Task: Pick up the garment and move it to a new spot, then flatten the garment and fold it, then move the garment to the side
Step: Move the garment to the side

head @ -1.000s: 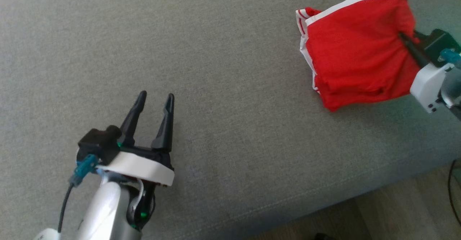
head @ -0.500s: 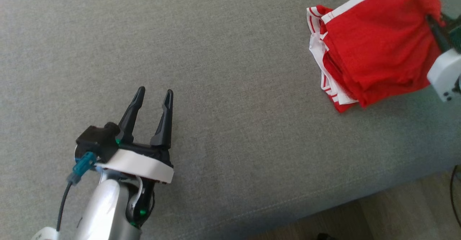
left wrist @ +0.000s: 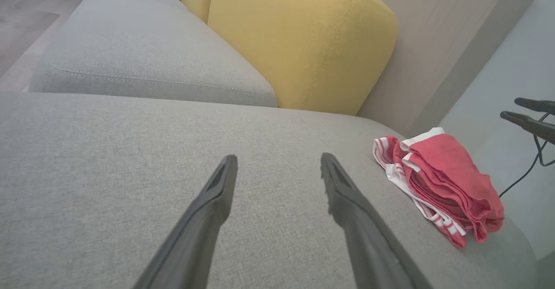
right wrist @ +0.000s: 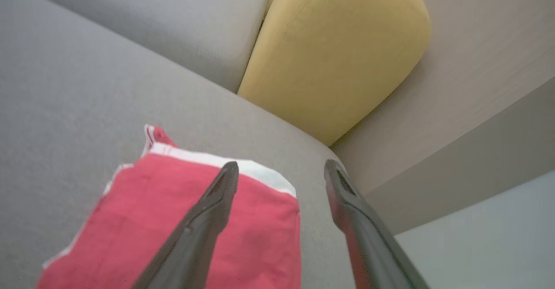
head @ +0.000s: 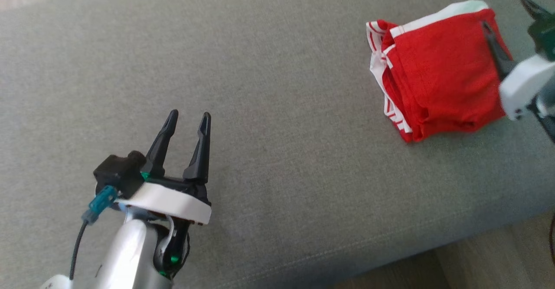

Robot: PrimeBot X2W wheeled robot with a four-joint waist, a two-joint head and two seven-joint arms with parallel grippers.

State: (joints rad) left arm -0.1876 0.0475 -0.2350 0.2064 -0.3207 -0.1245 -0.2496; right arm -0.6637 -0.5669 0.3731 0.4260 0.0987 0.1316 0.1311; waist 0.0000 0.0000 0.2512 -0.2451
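Note:
The garment (head: 438, 72) is red with white trim and stripes, folded into a small stack on the grey sofa seat at the far right; it also shows in the left wrist view (left wrist: 442, 180) and the right wrist view (right wrist: 173, 228). My right gripper (head: 505, 14) hovers open over the garment's right edge, its two fingers apart with nothing between them (right wrist: 282, 170). My left gripper (head: 188, 122) stands open over bare cushion at the lower left, far from the garment (left wrist: 277, 163).
The grey seat cushion (head: 277, 107) runs across the head view, with its front edge and wooden floor (head: 498, 258) at the lower right. A yellow back cushion (left wrist: 299, 42) and a beige wall panel (right wrist: 477, 85) stand behind the garment.
My right gripper has opened and let go of the garment, which has settled flat on the cushion. The left arm has stayed where it was.

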